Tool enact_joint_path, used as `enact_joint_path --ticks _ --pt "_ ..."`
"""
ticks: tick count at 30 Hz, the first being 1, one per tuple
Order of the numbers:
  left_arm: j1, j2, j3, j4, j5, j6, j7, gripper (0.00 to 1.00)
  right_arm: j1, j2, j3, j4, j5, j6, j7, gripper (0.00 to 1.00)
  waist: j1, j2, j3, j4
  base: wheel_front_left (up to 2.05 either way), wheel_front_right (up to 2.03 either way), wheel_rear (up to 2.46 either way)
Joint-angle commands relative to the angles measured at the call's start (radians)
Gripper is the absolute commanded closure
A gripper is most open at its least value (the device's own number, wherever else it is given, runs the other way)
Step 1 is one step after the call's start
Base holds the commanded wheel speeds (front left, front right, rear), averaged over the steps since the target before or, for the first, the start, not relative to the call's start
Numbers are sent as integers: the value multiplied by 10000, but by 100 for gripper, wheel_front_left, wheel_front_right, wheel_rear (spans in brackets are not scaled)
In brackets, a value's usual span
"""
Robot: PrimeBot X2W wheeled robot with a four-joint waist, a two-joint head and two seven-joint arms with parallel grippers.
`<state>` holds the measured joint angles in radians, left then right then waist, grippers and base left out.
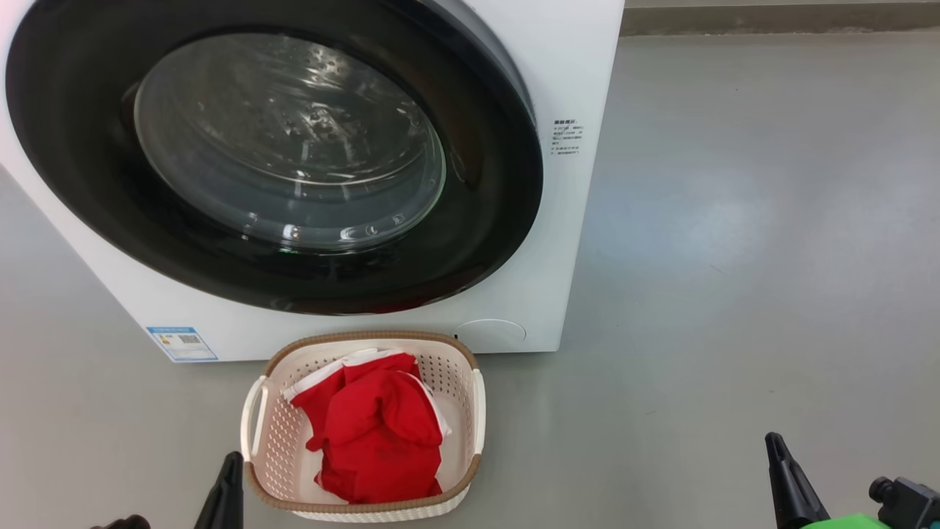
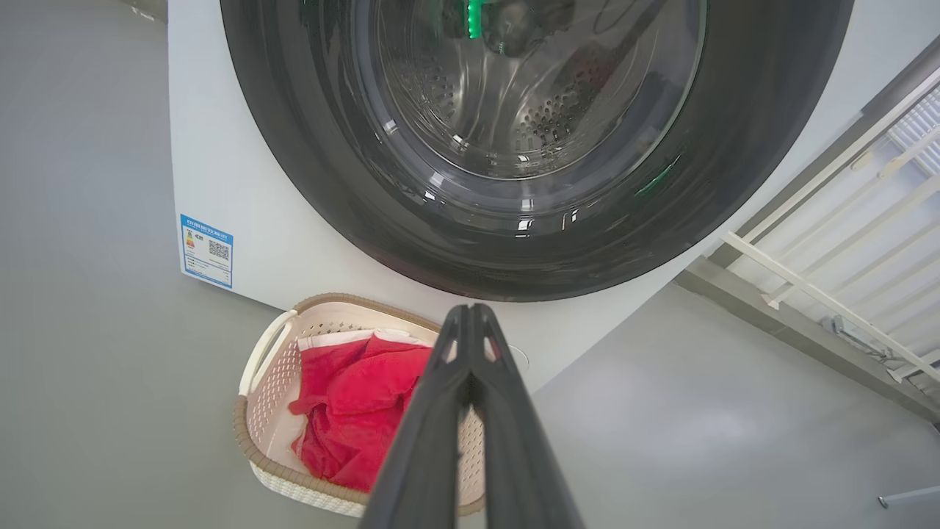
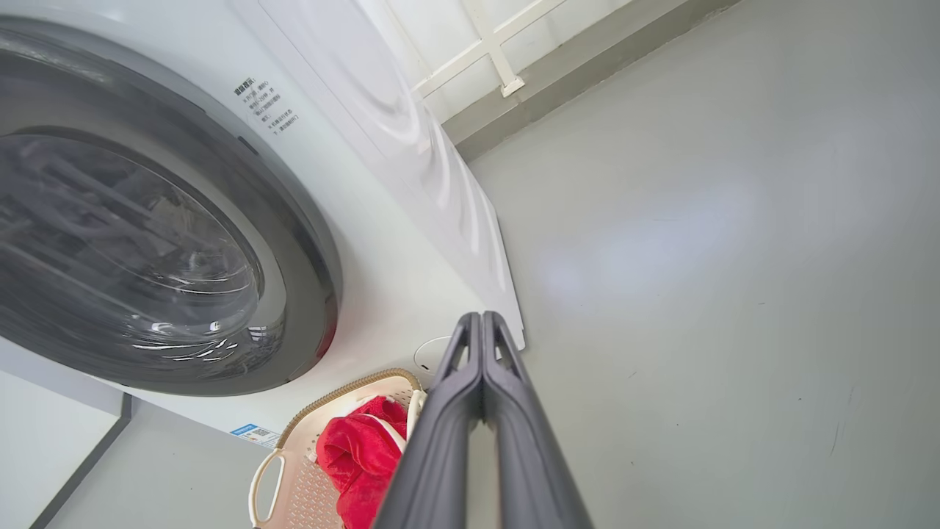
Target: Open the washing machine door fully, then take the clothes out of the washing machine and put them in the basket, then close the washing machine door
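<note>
A white front-loading washing machine (image 1: 573, 88) is seen from above, standing on a grey floor (image 1: 734, 257). Its large round door (image 1: 88, 184), a glossy black ring around a bulging glass window, is pressed flush against the front of the machine and looks closed. The perforated steel drum (image 2: 543, 117) is seen through the glass. Whether the latch has caught cannot be told.

A small cream basket (image 1: 463, 382) with a brown woven rim is set on the floor just in front of the machine, below the door. Red clothes (image 1: 374, 433) with white trim are heaped inside it.

The left gripper (image 2: 470, 316) is held low, just beside the left side of the basket, apart from it, with its two dark fingers pressed together and nothing between them. The right gripper (image 3: 481, 319) is held well off to the right over bare floor, its fingers likewise pressed together and empty.

The last step, closing the door, is judged to be done or all but done. The next move is judged to call for little: at most a firm push on the black ring to be sure the door is seated, with both arms kept away from the basket.
</note>
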<state>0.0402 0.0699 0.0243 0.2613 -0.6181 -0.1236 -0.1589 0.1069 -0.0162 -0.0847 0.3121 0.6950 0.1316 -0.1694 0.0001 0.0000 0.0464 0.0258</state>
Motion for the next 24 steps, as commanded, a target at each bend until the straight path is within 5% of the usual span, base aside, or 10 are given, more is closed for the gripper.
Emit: enact_joint_path --ticks 1,24 --pt "-387 34 163 -210 -226 -17 29 100 -419 -142 6 -273 200 -2 41 100 -1 0 -3 -2 0 0 0" --pt "-675 -8 327 -170 -2642 -32 682 100 -855 -225 -24 -364 2454 -4 696 100 -1 0 -115 -65 0 0 0"
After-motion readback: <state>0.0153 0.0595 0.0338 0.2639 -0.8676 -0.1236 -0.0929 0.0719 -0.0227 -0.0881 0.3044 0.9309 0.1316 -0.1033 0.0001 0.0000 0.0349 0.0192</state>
